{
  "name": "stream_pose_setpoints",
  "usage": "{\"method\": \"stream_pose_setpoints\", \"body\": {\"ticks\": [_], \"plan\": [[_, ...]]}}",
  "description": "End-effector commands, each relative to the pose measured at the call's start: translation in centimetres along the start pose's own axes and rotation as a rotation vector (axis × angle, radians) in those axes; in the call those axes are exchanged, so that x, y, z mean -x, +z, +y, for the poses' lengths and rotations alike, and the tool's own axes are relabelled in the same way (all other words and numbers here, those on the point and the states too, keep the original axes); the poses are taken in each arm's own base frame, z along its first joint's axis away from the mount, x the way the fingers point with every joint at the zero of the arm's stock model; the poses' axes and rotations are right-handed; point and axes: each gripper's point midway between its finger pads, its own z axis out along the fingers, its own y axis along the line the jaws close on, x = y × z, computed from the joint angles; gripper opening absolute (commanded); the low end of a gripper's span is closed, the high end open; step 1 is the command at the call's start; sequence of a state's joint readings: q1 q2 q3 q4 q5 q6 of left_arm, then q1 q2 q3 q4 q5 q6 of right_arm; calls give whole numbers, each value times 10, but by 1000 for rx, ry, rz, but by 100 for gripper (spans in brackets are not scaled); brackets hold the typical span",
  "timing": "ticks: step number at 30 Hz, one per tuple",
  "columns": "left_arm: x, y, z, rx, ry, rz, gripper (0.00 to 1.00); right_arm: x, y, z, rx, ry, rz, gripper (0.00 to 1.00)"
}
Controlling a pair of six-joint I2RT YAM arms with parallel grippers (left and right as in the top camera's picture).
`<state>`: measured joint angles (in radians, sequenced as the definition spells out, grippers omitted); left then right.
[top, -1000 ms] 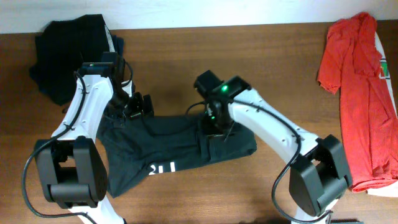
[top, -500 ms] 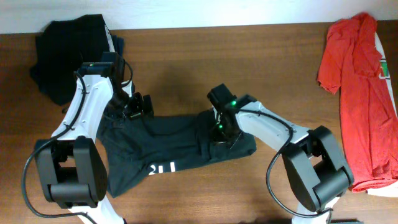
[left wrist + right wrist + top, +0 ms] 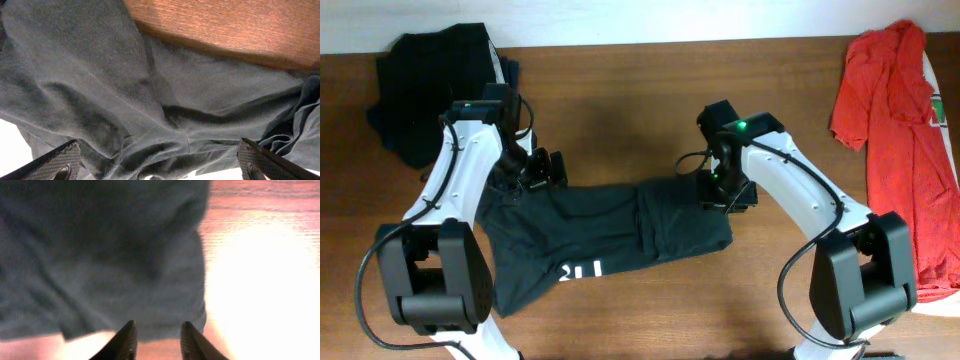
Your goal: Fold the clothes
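- Charcoal-black T-shirt (image 3: 610,225) lies rumpled and partly doubled over on the wooden tabletop (image 3: 740,80), left of the middle and closer to the near edge than to the far one; a strip of white lettering (image 3: 582,270) shows on its near side
- Your left gripper (image 3: 535,170) hangs over the far left part of that shirt, where the cloth bunches; in your left wrist view its fingers (image 3: 55,162) stand wide apart at the lower corners, creased dark cloth fills the space beneath them, and nothing is pinched
- Your right gripper (image 3: 725,190) sits at the shirt's far right corner; your right wrist view is blurred, yet it shows the two fingers (image 3: 125,340) parted by a narrow gap with nothing between them, the shirt's edge just past the tips and bare wood to one side
- Red shirt (image 3: 895,150) is stretched along the right edge, from the far right corner down toward the near edge, well apart from the dark T-shirt
- Dark garments (image 3: 425,85) sit heaped at the far left corner, farther back than your left gripper
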<state>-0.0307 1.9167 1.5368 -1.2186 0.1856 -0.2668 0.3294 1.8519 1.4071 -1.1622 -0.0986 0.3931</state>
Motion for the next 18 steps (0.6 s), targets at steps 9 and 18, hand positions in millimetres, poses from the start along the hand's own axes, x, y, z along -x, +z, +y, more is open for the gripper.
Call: {"method": "stream_pose_setpoints", "body": {"ticks": [9,18], "plan": [[-12,12,4,-1,-15,30,99,-31,75,-43,-35,85,52,19],[-13,-27,1,-45,24,-70,99,31,-42,-126,-58,315,-43,99]]}}
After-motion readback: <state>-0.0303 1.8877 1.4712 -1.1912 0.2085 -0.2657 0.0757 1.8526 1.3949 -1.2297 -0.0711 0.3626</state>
